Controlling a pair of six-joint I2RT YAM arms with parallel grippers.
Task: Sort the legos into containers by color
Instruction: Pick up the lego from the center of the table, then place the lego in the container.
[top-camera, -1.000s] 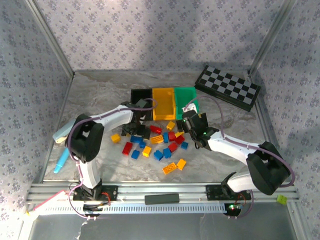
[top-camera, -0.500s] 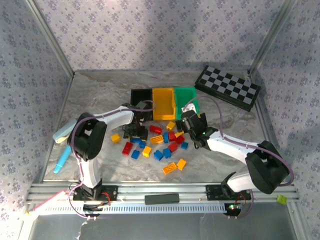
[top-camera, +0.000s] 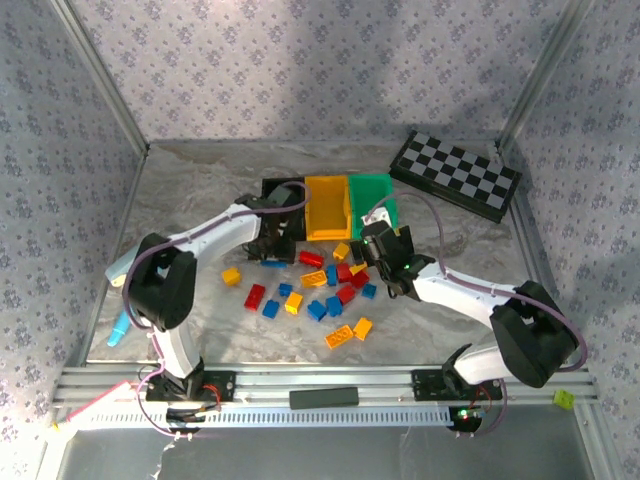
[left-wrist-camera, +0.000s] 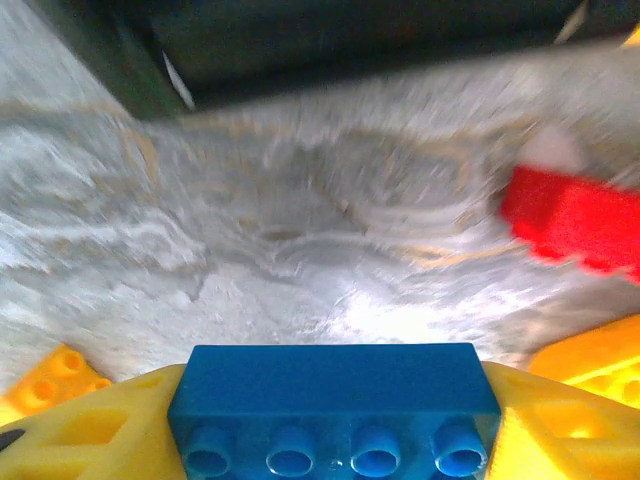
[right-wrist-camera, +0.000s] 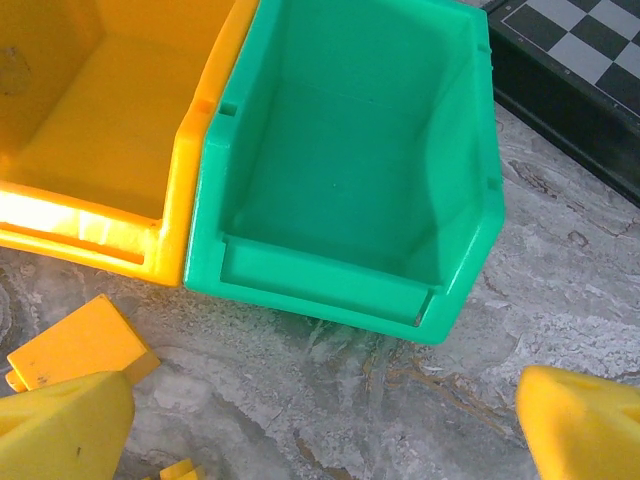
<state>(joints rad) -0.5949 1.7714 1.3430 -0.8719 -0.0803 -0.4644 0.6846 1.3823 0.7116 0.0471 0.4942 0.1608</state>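
Red, blue and yellow-orange legos (top-camera: 322, 283) lie scattered on the table in front of three joined bins: black (top-camera: 281, 195), yellow-orange (top-camera: 327, 208) and green (top-camera: 372, 192). My left gripper (top-camera: 272, 255) is shut on a blue lego (left-wrist-camera: 333, 400), held between its yellow fingers (left-wrist-camera: 80, 430) above the table just before the black bin (left-wrist-camera: 330, 45); a red lego (left-wrist-camera: 570, 215) lies to the right. My right gripper (top-camera: 385, 240) is open with nothing between its fingers (right-wrist-camera: 60, 425), hovering in front of the green bin (right-wrist-camera: 350, 190), which is empty, next to the yellow-orange bin (right-wrist-camera: 110, 140).
A black-and-white checkerboard (top-camera: 455, 175) lies at the back right, close to the right of the green bin. A light blue marker (top-camera: 120, 325) rests at the left table edge. Metal frame posts rise at both back corners. A yellow-orange lego (right-wrist-camera: 80, 345) lies by my right gripper.
My left gripper has lifted the blue lego from the pile and moved it back toward the black bin. The right gripper has barely moved.
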